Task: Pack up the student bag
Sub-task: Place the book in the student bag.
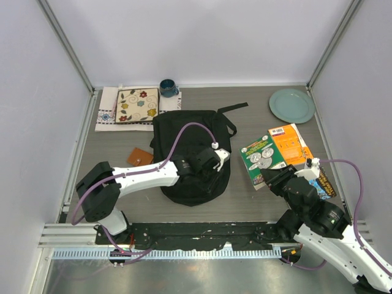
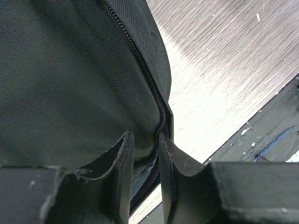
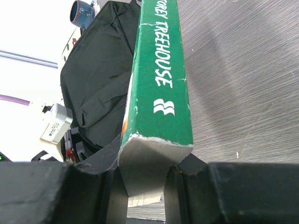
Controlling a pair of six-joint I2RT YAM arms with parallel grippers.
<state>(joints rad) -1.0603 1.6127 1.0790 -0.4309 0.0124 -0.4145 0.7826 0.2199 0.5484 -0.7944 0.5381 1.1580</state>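
Your bag (image 1: 177,144) lies flat on the table (image 1: 110,147), in the middle, with its straps pointing away from the arm bases. The left claw (image 1: 217,162) sits on the bag's near right part. In the left wrist view this claw (image 2: 144,137) is closed down narrow on the bag's (image 2: 70,79) edge, with the zip (image 2: 145,74) running between its 2 fingers (image 2: 122,172).

To the right of the bag, the right claw (image 1: 267,179) is clamped on a green book (image 1: 263,156). The right wrist view shows this claw (image 3: 145,172) gripping the near end of the book (image 3: 161,84), spine toward the camera, with white lettering along it; the book's far end points toward the bag (image 3: 98,79). Whether the book is off the table you cannot tell.

An orange book (image 1: 293,142) lies further right of the bag, partly beneath the green one. A green plate (image 1: 292,105) sits beyond the bag to the far right. A blue mug (image 1: 168,87) stands just beyond the bag's far left corner. A flowered mat (image 1: 137,105) lies on a white cloth (image 1: 107,113) beside the mug, further left. A brown wallet (image 1: 140,157) lies just left of the bag
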